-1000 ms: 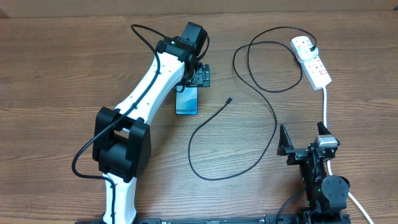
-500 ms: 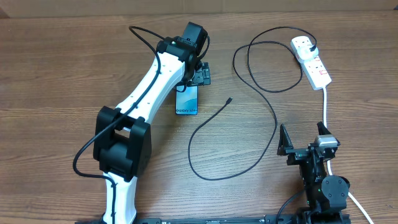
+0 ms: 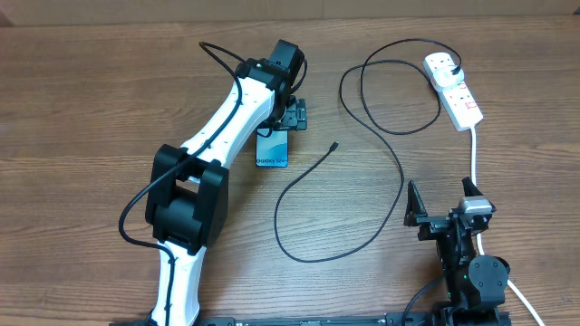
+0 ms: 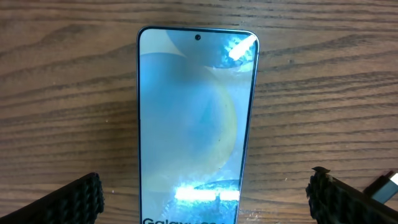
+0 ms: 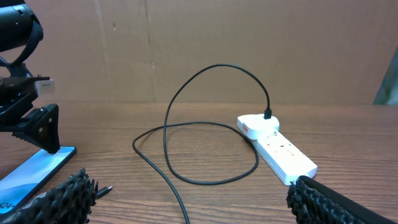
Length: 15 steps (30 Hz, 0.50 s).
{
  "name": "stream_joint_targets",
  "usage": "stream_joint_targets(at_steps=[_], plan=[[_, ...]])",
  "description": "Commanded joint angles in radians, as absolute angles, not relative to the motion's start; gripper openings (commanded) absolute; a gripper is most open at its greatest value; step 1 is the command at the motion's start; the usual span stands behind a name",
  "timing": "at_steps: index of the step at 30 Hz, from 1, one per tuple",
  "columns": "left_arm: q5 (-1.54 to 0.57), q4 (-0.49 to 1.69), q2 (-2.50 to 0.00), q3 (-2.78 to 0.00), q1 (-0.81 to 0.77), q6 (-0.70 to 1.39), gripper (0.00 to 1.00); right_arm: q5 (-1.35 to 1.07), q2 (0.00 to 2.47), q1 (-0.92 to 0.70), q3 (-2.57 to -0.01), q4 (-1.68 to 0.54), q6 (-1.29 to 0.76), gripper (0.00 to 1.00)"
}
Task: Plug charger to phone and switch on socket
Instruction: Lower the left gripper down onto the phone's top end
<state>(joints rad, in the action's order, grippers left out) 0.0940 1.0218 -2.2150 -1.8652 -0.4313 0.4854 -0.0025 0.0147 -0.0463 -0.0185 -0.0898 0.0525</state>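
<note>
Left wrist view alone shows slim cyan-blue smartphone (image 4: pixel 196 124) close up, glare and camera hole, flat on brown wooden table (image 4: pixel 323 93) between spread, empty left gripper (image 4: pixel 205 199) fingers, overhead adds thin black charger cable (image 3: pixel 400 167) looping, loose tip near smartphone, plug in white power strip (image 3: pixel 455 89), right gripper (image 3: pixel 441 192) open, empty.

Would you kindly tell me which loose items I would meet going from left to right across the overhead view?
phone → charger's connector tip → socket
</note>
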Motion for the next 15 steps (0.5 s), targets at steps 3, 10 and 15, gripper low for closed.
stream_joint_targets(at_steps=[3,10,15], plan=[[0.091,1.018,-2.283,-1.887,-0.425,0.452,1.0,-0.002,0.007,-0.051,-0.008,-0.084,0.054,1.0],[0.076,1.02,-2.323,-1.887,-0.424,0.452,1.0,-0.002,0.007,-0.05,-0.008,-0.084,0.054,1.0],[0.058,1.019,-2.325,-1.887,-0.424,0.439,1.0,-0.002,0.007,-0.051,-0.008,-0.084,0.054,1.0]])
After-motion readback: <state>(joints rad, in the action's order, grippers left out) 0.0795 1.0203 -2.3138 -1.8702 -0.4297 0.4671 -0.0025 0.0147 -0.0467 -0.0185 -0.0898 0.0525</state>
